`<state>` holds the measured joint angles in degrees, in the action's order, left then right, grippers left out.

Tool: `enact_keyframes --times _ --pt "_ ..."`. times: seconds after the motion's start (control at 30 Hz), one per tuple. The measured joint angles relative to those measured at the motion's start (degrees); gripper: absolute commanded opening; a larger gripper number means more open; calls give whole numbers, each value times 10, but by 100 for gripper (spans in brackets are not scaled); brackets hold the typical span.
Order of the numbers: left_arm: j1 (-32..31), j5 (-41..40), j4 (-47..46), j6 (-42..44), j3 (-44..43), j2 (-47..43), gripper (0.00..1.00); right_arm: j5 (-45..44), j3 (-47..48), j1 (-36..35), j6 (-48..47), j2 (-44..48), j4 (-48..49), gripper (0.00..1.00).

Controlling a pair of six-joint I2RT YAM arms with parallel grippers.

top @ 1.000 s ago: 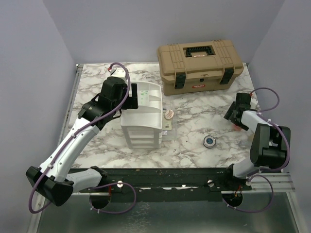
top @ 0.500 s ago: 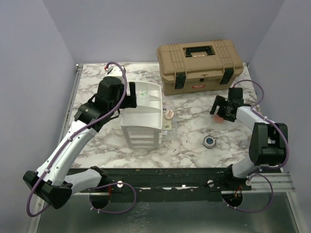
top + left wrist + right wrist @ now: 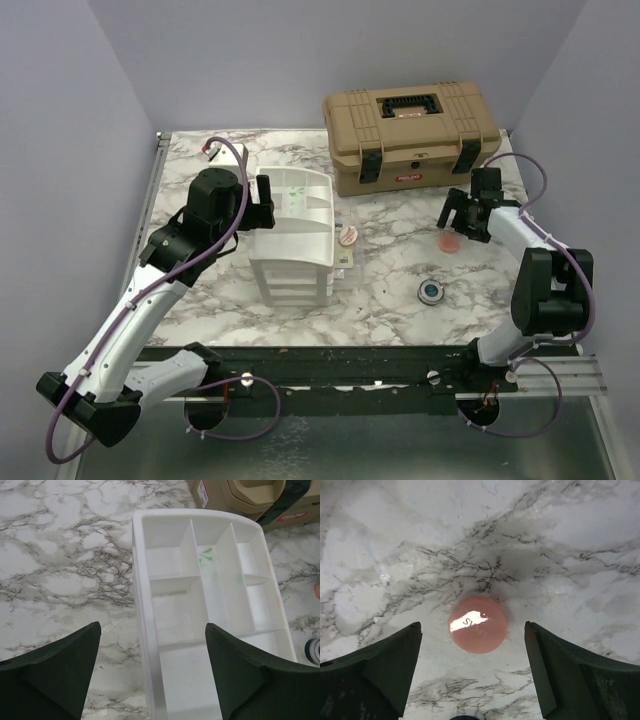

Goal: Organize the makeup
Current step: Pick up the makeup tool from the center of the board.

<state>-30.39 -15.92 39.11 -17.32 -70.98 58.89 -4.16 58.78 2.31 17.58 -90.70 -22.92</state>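
At the left, over the compartmented top tray of the white drawer unit point(image 3: 200, 514): left gripper point(image 3: 152, 675), jaws spread wide, pinching nothing. At the right, just near of the tan toolbox point(image 3: 410, 135): right gripper point(image 3: 465, 213), jaws likewise spread wide and empty, pointed down at 1 pink disc point(image 3: 478, 625) lying flat and untouched on the marble table point(image 3: 400, 225). Nearer, a round blue-centred compact point(image 3: 430, 291); just right of the drawer unit, a 2nd pink disc point(image 3: 347, 236).
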Motion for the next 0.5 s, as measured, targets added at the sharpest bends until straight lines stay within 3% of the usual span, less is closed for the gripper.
enact_keyframes --times 0.2,0.5 --pt "0 0 0 -5 5 -14 87 10 -9 -2 -1 -38 -12 86" --pt "0 0 0 -16 20 -28 87 8 -9 -19 -1 -72 -15 72"
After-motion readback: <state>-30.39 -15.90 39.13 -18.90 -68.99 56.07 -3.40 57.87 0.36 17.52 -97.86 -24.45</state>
